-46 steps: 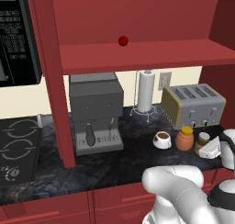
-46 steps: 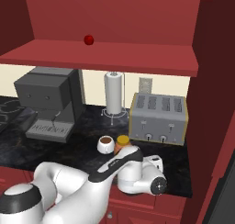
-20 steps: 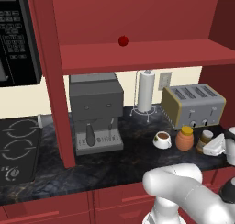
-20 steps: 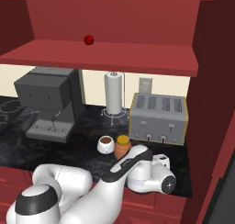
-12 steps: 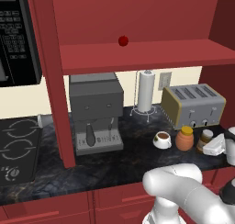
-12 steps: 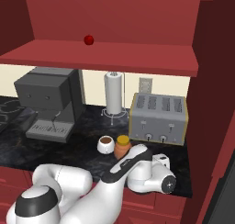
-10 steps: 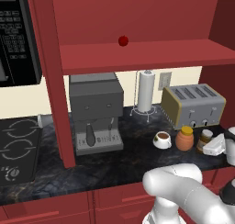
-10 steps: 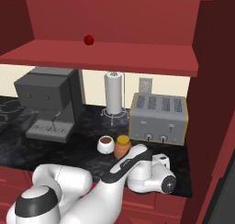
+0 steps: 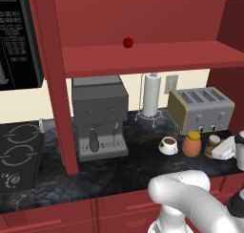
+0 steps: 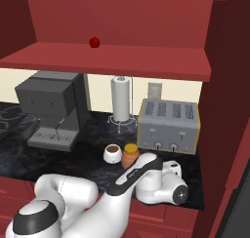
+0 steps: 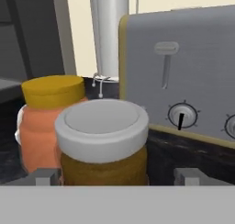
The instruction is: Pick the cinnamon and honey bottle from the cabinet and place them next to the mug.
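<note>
The cinnamon [image 11: 103, 140], a brown jar with a grey cap, stands upright on the dark counter between my gripper's [image 11: 117, 176] two fingertips, with a gap on the right side; the gripper is open. The orange honey bottle [image 11: 46, 117] with its yellow lid stands just left of the jar and behind it. From the left base view, the mug [image 9: 167, 145], honey bottle [image 9: 192, 144] and cinnamon [image 9: 212, 146] form a row, with the gripper [image 9: 220, 151] at the row's right end. The red cabinet [image 9: 143, 60] shelf hangs above.
A grey toaster [image 9: 200, 110] stands right behind the row, very near the hand. Further left are a paper towel roll [image 9: 151, 94] and a coffee machine [image 9: 99, 115]. A small red ball [image 9: 127, 42] lies on the shelf. The cabinet's side wall [image 10: 224, 110] closes the right.
Since 2.3 s ago the hand has drawn slightly back to the right and the cinnamon has come into view beside the honey bottle. Over the last second the hand has shifted slightly.
</note>
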### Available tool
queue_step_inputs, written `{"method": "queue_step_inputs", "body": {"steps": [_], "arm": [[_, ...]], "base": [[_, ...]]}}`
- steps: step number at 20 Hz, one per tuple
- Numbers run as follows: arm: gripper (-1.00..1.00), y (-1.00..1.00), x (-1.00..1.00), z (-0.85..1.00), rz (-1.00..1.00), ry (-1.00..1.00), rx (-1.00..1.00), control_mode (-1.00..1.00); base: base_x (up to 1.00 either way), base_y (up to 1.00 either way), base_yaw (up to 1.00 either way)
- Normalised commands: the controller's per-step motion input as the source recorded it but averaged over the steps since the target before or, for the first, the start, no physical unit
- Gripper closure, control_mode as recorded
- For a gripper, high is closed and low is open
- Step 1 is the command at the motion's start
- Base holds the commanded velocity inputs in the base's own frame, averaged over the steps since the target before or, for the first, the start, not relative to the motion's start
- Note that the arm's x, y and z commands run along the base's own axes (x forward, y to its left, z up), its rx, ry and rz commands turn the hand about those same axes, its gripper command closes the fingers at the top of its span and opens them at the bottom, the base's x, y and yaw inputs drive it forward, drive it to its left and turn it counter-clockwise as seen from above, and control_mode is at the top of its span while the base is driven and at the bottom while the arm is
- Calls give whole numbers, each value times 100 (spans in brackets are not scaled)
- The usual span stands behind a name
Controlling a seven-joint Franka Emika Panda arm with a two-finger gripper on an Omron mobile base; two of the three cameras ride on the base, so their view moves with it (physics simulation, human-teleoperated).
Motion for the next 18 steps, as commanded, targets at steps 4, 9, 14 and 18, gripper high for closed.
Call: {"method": "queue_step_inputs", "body": {"steps": [4, 9, 14, 18], "arm": [[-100, 1, -1, 65, 0, -1, 0, -100], [-100, 21, -10, 87, 0, -7, 0, -100], [-100, 49, -31, 74, -1, -7, 0, -100], [-100, 88, -51, 49, -7, -1, -1, -100]], "base": [[0, 0, 0], [0, 0, 0], [0, 0, 0], [0, 0, 0]]}}
